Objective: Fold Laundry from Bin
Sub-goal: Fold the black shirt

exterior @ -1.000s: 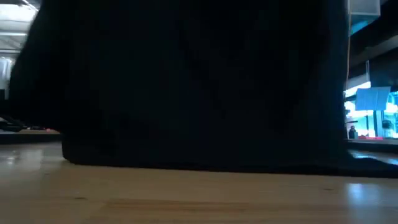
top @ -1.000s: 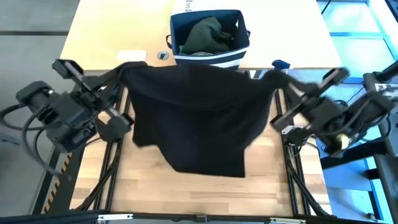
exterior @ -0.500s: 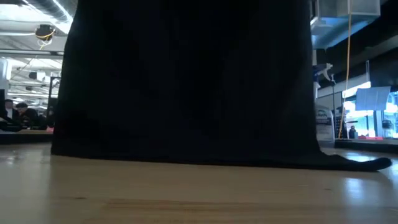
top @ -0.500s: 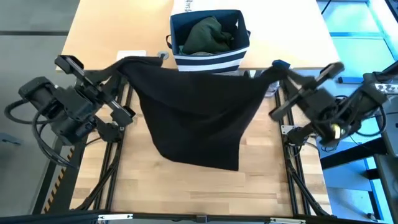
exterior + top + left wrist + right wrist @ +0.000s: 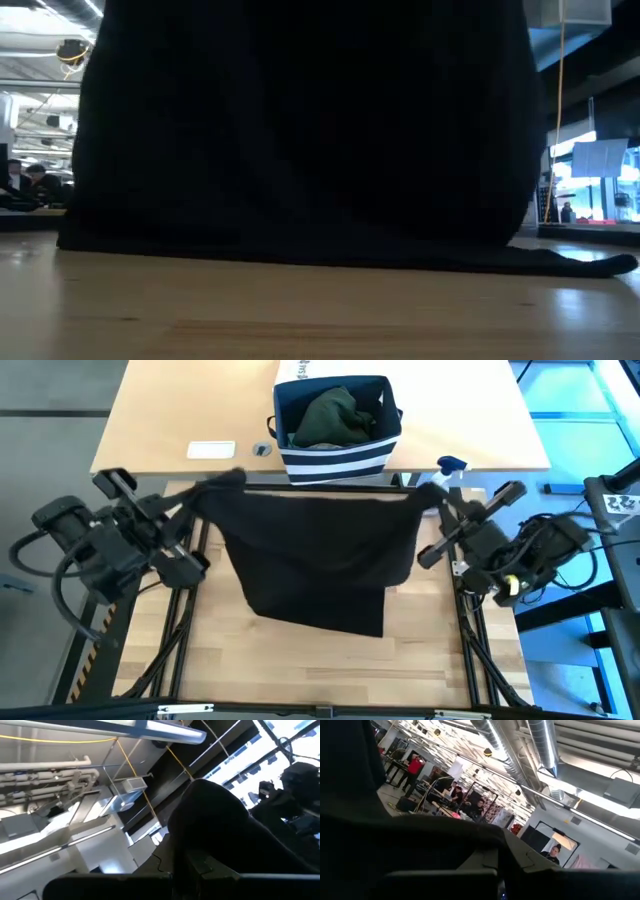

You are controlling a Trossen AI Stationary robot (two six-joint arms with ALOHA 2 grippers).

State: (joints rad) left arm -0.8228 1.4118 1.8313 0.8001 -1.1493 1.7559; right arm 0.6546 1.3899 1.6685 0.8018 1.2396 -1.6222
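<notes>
Black garment (image 5: 315, 555) stretched between left fingers (image 5: 228, 483), right fingers (image 5: 432, 491)

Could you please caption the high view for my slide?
Both tools, left and right, hold a black garment stretched before the bin.

1. Even, bright overhead light on the desk (image 5: 420, 660) in the high view; soft, faint shadows.
2. Dim low view, mostly blacked out by the black garment (image 5: 300, 130) hanging close to the lens.
3. Glare from ceiling light strips (image 5: 150, 730) in both wrist views.
4. Blurred dark foreground in both wrist views.
</notes>
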